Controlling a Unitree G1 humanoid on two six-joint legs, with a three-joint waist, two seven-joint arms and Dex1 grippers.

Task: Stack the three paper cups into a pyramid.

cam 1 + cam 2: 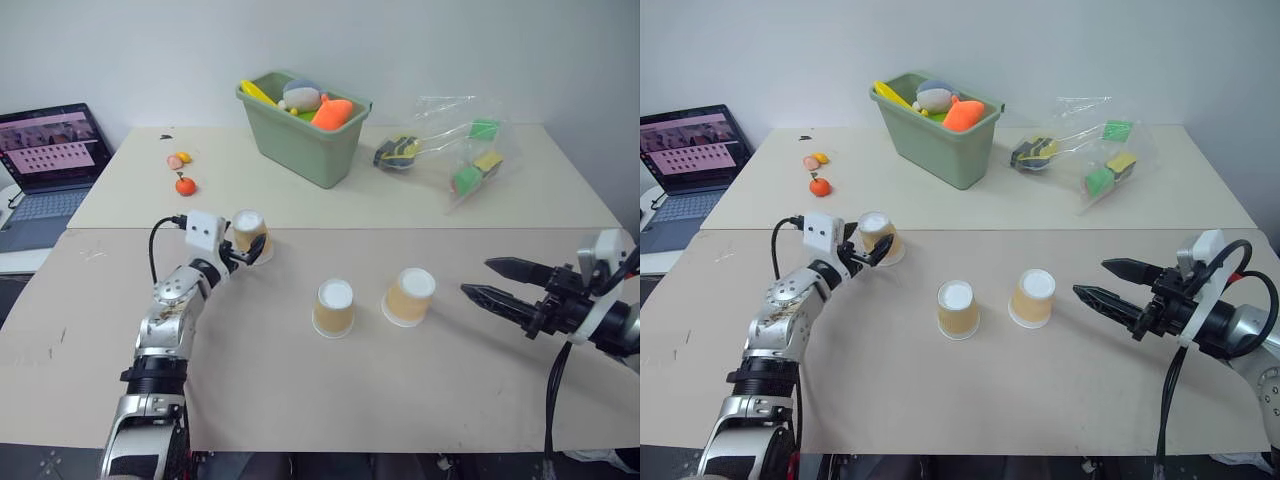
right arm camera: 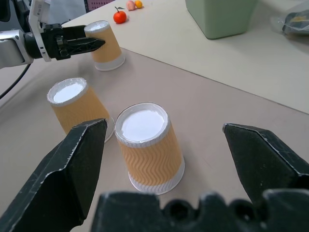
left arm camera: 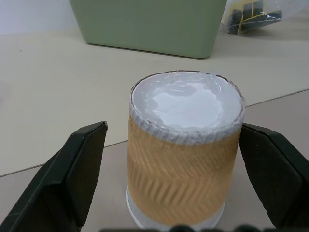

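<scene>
Three paper cups stand upside down on the tan table, white round bases up and white rims down, their sides tan-orange with a ribbed zigzag pattern. None is stacked on another. Taking the middle cup [image 1: 333,307] as the centre of the clock, the right cup [image 1: 409,296] sits near it at about three o'clock, standing flat on its rim, and the two do not touch. The left cup [image 1: 249,235] stands farther off at about ten o'clock, well apart from the other two, upright, close to the seam where the two tabletops meet.
</scene>
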